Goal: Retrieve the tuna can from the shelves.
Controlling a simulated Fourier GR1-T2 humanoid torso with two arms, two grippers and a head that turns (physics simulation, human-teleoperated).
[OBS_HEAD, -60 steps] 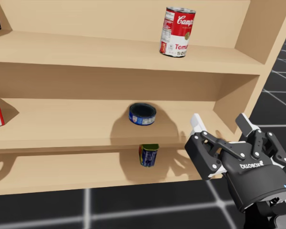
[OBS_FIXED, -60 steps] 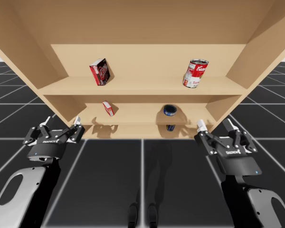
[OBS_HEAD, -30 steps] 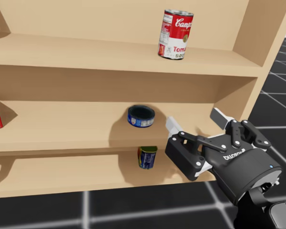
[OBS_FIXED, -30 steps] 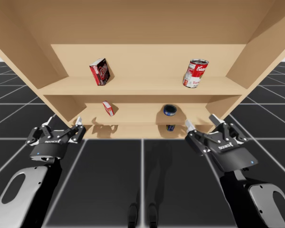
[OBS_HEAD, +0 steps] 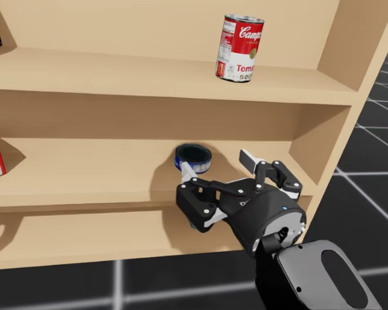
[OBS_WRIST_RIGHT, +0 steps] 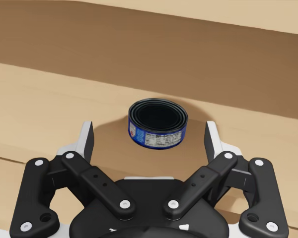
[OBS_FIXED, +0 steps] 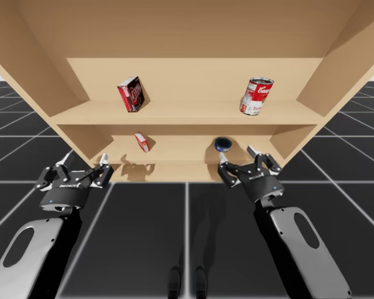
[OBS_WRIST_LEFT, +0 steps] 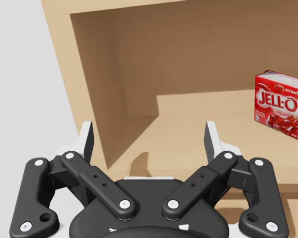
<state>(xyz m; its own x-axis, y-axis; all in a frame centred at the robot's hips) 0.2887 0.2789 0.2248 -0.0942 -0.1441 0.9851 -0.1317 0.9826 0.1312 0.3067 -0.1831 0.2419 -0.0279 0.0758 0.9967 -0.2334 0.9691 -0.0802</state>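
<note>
Tuna can (OBS_WRIST_RIGHT: 157, 124) – low, round, blue-sided, dark on top – sits on the middle board of the wooden shelves (OBS_FIXED: 187, 115), right of centre and set a little back from the front edge. My right gripper (OBS_FIXED: 236, 155) is level with that board at its front edge, pointed straight at the can. Its claw is spread wide and holds nothing. In the right wrist view the can lies just ahead of the fingertips, centred between them, with bare wood showing on both sides. In the head view one white fingertip overlaps the can's front rim, and contact cannot be judged from there. The red-and-white soup can (OBS_FIXED: 257, 96) stands upright on the board above, towards the right wall. A dark red box (OBS_FIXED: 131, 94) sits tilted on that same upper board, left of centre. A small red box (OBS_WRIST_LEFT: 281, 104) rests on the middle board, well apart from the tuna can on the left side. My left gripper (OBS_FIXED: 85, 157) hangs by the left front corner of the shelves, claw spread and empty – the small red box lies ahead of it, off beyond one finger. Dark gridded floor (OBS_FIXED: 187, 237) lies below both arms.
</note>
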